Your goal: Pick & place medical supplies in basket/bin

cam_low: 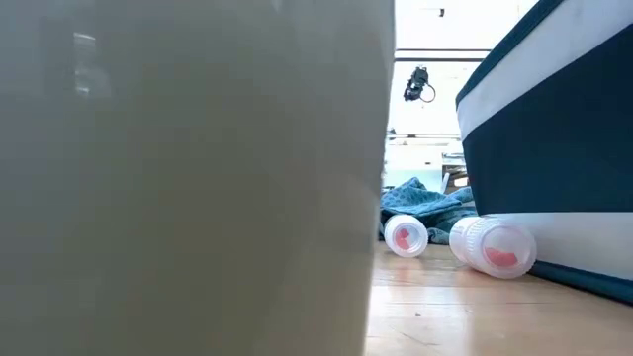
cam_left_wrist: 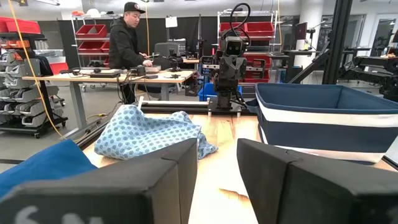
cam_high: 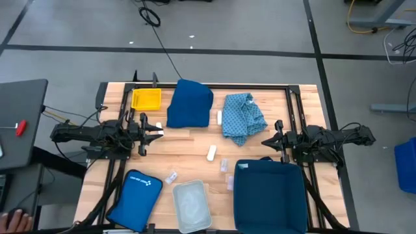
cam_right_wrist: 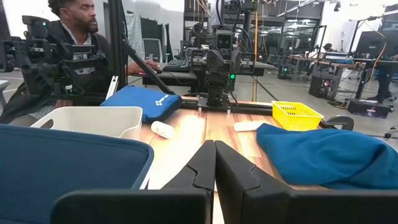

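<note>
The medical supplies lie loose on the wooden table: a white roll (cam_high: 211, 153) mid-table, a white tube (cam_high: 220, 117) between the two cloths, and small clear vials (cam_high: 172, 176) (cam_high: 223, 165) (cam_high: 229, 182) near the front. The low view shows two vials with pink contents (cam_low: 406, 235) (cam_low: 493, 245) lying on their sides. My left gripper (cam_high: 151, 133) (cam_left_wrist: 217, 180) hovers open at the table's left. My right gripper (cam_high: 270, 140) (cam_right_wrist: 214, 162) hovers shut at the right, beside the patterned cloth. The right wrist view shows the roll (cam_right_wrist: 163, 129) and tube (cam_right_wrist: 249, 126).
A navy basket (cam_high: 270, 195) and a white bin (cam_high: 192, 205) stand at the near edge, with a blue zip pouch (cam_high: 136, 192) at near left. At the far side are a yellow bin (cam_high: 146, 99), a blue cloth (cam_high: 190, 104) and a patterned cloth (cam_high: 244, 117). People are at desks beyond the table.
</note>
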